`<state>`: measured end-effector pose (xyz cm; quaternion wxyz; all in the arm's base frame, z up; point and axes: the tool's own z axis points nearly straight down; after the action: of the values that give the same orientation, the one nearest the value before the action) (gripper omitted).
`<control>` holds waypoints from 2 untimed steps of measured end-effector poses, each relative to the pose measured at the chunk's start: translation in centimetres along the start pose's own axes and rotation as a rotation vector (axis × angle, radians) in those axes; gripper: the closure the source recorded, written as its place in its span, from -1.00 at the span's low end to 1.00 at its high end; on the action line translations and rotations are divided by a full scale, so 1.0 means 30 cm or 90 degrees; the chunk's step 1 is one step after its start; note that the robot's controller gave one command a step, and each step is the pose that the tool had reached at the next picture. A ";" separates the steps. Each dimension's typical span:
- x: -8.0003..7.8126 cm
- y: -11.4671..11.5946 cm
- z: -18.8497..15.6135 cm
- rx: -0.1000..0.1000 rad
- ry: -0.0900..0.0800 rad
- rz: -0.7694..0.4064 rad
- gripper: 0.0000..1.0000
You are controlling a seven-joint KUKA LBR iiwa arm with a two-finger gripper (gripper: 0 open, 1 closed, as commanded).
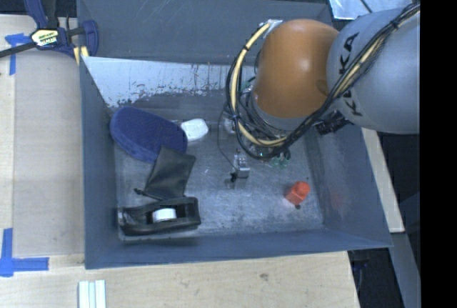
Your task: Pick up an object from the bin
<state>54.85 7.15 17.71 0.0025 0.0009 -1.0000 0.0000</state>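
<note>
Gripper [238,177]: low over bare floor mid-bin [214,224], nothing seen in it; open or closed, cannot tell.
Nearest thing: small red-orange piece [298,191], to the gripper's right and slightly nearer the front wall, apart from it.
Left side: black folded pouch [170,172], near the gripper; blue oval pad [146,133] and white lump [194,130] behind it.
Front-left: black tape dispenser [158,216], well apart.

A robotics lab: a cabled KUKA arm [378,85] over a grey metal bin [200,21].
</note>
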 end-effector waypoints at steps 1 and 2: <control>-0.124 0.255 0.336 -0.001 -0.004 0.057 -1.00; -0.130 0.245 0.320 0.000 -0.007 0.059 1.00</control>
<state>58.68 14.52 8.10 -0.0032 -0.0456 -0.9990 -0.0002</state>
